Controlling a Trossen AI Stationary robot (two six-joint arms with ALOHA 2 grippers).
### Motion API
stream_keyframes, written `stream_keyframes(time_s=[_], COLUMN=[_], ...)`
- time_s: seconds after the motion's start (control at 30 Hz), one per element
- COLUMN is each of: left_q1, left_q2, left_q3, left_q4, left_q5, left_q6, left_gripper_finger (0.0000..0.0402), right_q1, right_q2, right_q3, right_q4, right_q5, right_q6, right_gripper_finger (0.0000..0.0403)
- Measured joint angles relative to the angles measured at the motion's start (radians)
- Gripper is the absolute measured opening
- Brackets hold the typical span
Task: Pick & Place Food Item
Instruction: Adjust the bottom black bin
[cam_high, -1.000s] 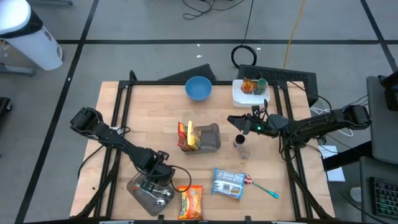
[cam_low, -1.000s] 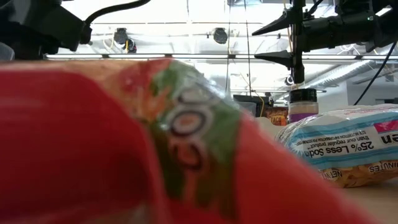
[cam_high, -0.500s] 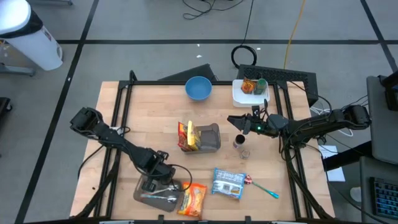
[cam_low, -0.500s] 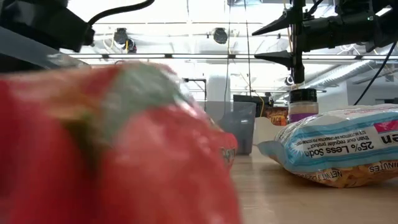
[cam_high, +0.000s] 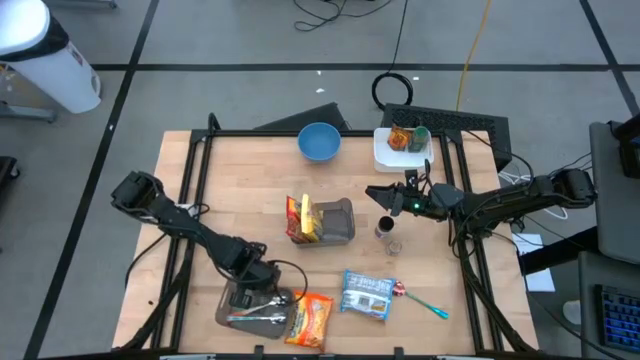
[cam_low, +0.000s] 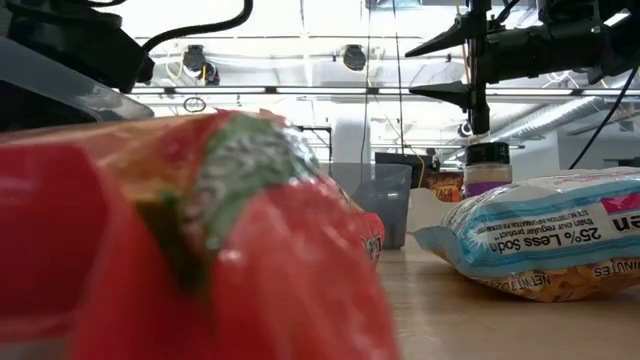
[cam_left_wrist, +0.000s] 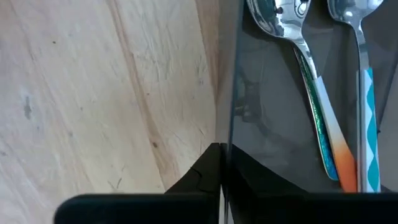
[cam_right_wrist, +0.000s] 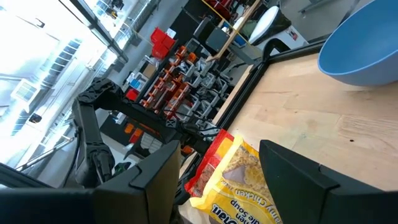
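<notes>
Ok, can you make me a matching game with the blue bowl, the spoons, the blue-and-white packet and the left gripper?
Things:
1. blue bowl
2. spoons
3. blue-and-white packet
4. left gripper

Descriptions:
A. lying in the clear tray
B. shut on the clear tray's wall
C. at the table's far edge
D. flat on the wood, between an orange packet and a small spoon

Pairs: 1-C, 2-A, 3-D, 4-B

In the low view, a red snack bag (cam_low: 200, 250) fills the near left as a blur, its print unreadable, hiding the table behind. The blue-and-white packet (cam_low: 550, 240) is cut off at the right edge.
</notes>
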Motion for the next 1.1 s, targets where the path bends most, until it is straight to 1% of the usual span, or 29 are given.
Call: stream_keyframes(time_s=[0.1,0.2,0.27,0.4,0.47,0.6,0.8,1.1], left_q1=[-0.001,-0.003,-0.013,-0.022,-0.021,-0.020,-0.019,-0.018], left_q2=[-0.003,-0.022,-0.048,-0.094,-0.119,-0.156,-0.165,-0.165], left_q3=[-0.034,-0.068,-0.093,-0.132,-0.143,-0.164,-0.181,-0.183], left_q4=[-0.001,0.003,0.009,0.049,0.055,0.057,0.058,0.058], left_q5=[0.008,0.026,0.027,0.028,0.016,0.006,0.009,-0.001], left_q6=[-0.033,-0.075,-0.105,-0.166,-0.188,-0.208,-0.223,-0.219], left_gripper_finger=[0.0025,0.0010,0.0007,0.0023,0.0022,0.0007,0.0030,0.0034], right_q1=[0.000,0.000,0.000,0.000,0.000,0.000,0.000,0.000], right_q2=[0.000,0.000,0.000,0.000,0.000,0.000,0.000,0.000], right_q3=[0.000,0.000,0.000,0.000,0.000,0.000,0.000,0.000], right_q4=[0.000,0.000,0.000,0.001,0.000,0.000,0.001,0.005], right_q5=[0.000,0.000,0.000,0.000,0.000,0.000,0.000,0.000], right_q6=[0.000,0.000,0.000,0.000,0.000,0.000,0.000,0.008], right_gripper_finger=[0.0212,0.0212,0.0212,0.0212,0.0212,0.0212,0.0212,0.0212])
